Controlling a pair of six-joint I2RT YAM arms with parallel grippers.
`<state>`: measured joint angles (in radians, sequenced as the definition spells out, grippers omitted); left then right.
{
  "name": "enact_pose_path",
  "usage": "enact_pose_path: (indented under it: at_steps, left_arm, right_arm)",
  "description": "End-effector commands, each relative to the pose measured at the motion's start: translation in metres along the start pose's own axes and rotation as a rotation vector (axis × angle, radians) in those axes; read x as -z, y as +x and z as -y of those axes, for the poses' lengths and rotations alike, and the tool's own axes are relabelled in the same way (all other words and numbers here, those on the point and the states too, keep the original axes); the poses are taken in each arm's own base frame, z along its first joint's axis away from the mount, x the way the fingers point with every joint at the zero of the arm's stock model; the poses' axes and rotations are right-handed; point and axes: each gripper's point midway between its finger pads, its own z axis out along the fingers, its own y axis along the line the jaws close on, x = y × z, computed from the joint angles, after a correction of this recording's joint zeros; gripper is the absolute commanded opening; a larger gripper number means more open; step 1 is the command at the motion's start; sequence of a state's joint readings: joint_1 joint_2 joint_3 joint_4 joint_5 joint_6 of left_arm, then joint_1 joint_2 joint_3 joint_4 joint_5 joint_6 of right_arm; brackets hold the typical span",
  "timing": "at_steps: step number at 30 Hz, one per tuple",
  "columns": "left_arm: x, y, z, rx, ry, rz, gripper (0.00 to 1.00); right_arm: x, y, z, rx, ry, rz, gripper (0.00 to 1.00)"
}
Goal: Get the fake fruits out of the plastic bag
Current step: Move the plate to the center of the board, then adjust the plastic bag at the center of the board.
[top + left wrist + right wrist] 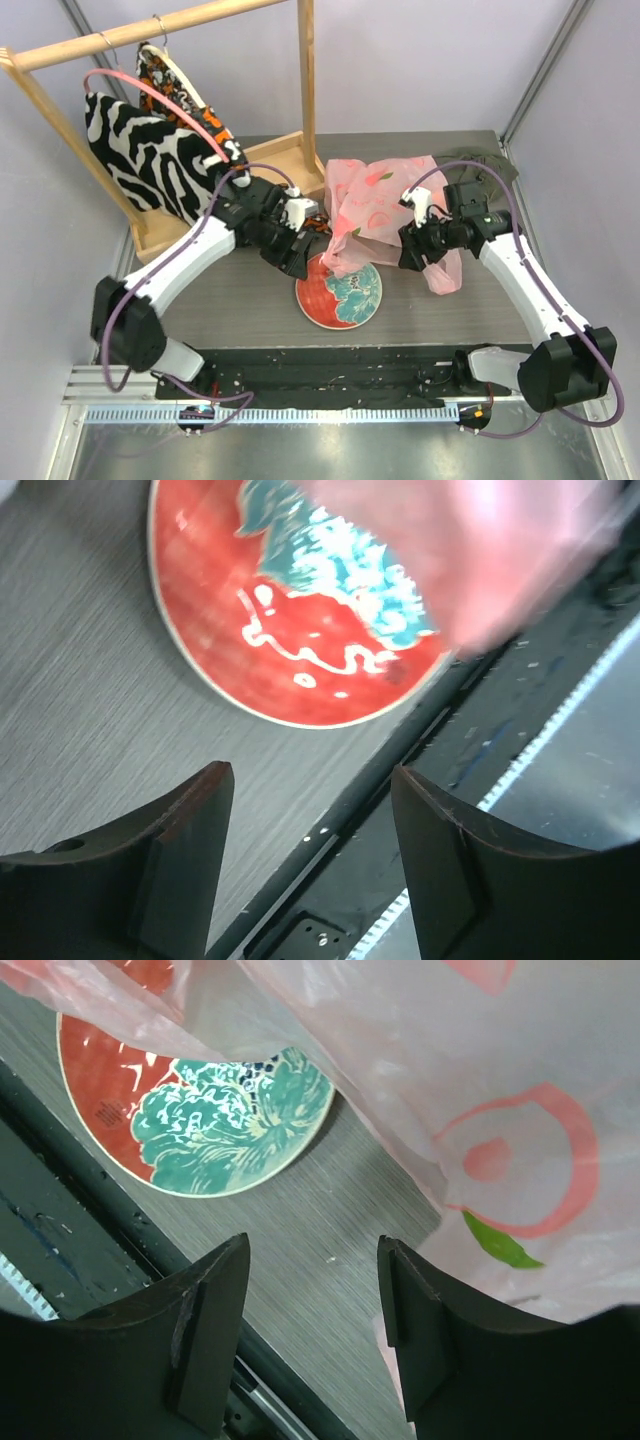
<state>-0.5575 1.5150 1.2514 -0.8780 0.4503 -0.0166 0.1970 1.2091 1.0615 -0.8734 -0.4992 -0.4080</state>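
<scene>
Plastic bag (378,203), thin, crinkled, translucent pink, overhangs round glossy plate (333,303).

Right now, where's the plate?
Top view: the plate lies centre, toward the near edge of the table, its far rim overlapped by the plastic bag.

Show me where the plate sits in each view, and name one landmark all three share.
Top external: plate just below centre, its far edge under the bag.
Left wrist: upper centre, with the blurred bag over its right side.
Right wrist: upper left, with the bag covering its top edge.
Shared landmark: the pink bag overlapping the plate.
</scene>
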Motion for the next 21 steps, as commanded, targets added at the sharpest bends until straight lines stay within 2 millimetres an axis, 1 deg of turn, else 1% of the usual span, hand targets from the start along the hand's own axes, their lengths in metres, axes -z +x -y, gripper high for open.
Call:
enact_pose_path:
  at_steps: [1, 3, 4, 5, 6, 7, 8, 9, 10, 11, 12, 13, 14, 15, 16, 17, 18, 19, 20, 21]
  left_arm:
    - [0.019, -0.019, 0.024, -0.057, 0.062, 0.139, 0.70]
    - [0.021, -0.032, 0.036, -0.074, 0.100, 0.181, 0.72]
    - [0.022, -0.045, 0.042, -0.063, 0.113, 0.213, 0.79]
    - [0.011, -0.049, 0.040, -0.042, 0.116, 0.192, 0.85]
    - [0.008, -0.055, 0.041, -0.033, 0.119, 0.192, 0.91]
    - [0.002, -0.060, 0.044, -0.029, 0.120, 0.187, 0.94]
    - [0.003, -0.073, 0.045, -0.032, 0.116, 0.207, 0.94]
    - [-0.008, -0.079, 0.043, -0.019, 0.116, 0.194, 0.94]
    - [-0.011, -0.086, 0.049, -0.006, 0.131, 0.197, 0.94]
    - [-0.008, -0.102, 0.053, -0.018, 0.126, 0.229, 0.94]
    - [-0.021, -0.107, 0.045, -0.006, 0.081, 0.215, 0.94]
    - [-0.025, -0.112, 0.046, -0.017, 0.041, 0.217, 0.94]
    - [-0.030, -0.117, 0.033, -0.011, -0.033, 0.219, 0.87]
    - [-0.034, -0.122, 0.028, -0.005, -0.067, 0.211, 0.81]
    - [-0.037, -0.124, 0.023, 0.002, -0.094, 0.203, 0.75]
    - [-0.038, -0.124, 0.016, 0.004, -0.133, 0.194, 0.63]
    - [-0.032, -0.128, 0.015, 0.008, -0.142, 0.189, 0.57]
    - [-0.034, -0.128, 0.015, 0.013, -0.132, 0.175, 0.50]
    - [-0.031, -0.131, 0.022, 0.003, -0.094, 0.177, 0.39]
    - [-0.026, -0.139, 0.029, -0.012, -0.070, 0.201, 0.35]
  right_arm:
    - [-0.015, -0.007, -0.017, -0.005, -0.054, 0.023, 0.60]
    - [-0.025, -0.004, -0.018, -0.041, -0.054, 0.010, 0.58]
    - [-0.030, -0.003, -0.020, -0.050, -0.057, 0.004, 0.58]
    - [-0.034, -0.001, -0.019, -0.063, -0.055, -0.005, 0.58]
    - [-0.041, -0.002, -0.016, -0.102, -0.045, -0.009, 0.59]
    - [-0.046, -0.001, -0.010, -0.120, -0.025, -0.023, 0.59]
    - [-0.050, 0.000, -0.008, -0.132, -0.021, -0.030, 0.59]
    - [-0.058, -0.002, -0.002, -0.141, -0.010, -0.030, 0.59]
    - [-0.060, -0.004, 0.006, -0.166, 0.030, -0.026, 0.59]
    - [-0.063, -0.007, 0.011, -0.173, 0.054, -0.020, 0.59]
    - [-0.064, -0.015, 0.018, -0.169, 0.079, 0.004, 0.60]
    - [-0.066, -0.016, 0.024, -0.175, 0.102, 0.004, 0.61]
    - [-0.066, -0.015, 0.038, -0.189, 0.170, -0.004, 0.63]
    - [-0.064, -0.020, 0.047, -0.191, 0.199, 0.005, 0.63]
    - [-0.069, -0.013, 0.057, -0.203, 0.222, -0.024, 0.64]
    - [-0.063, -0.012, 0.080, -0.217, 0.295, -0.029, 0.64]
    - [-0.059, -0.012, 0.093, -0.231, 0.334, -0.029, 0.64]
    - [-0.059, -0.008, 0.107, -0.256, 0.359, -0.048, 0.64]
    - [-0.049, -0.020, 0.125, -0.227, 0.407, -0.034, 0.64]
    - [-0.042, -0.018, 0.142, -0.227, 0.452, -0.048, 0.64]
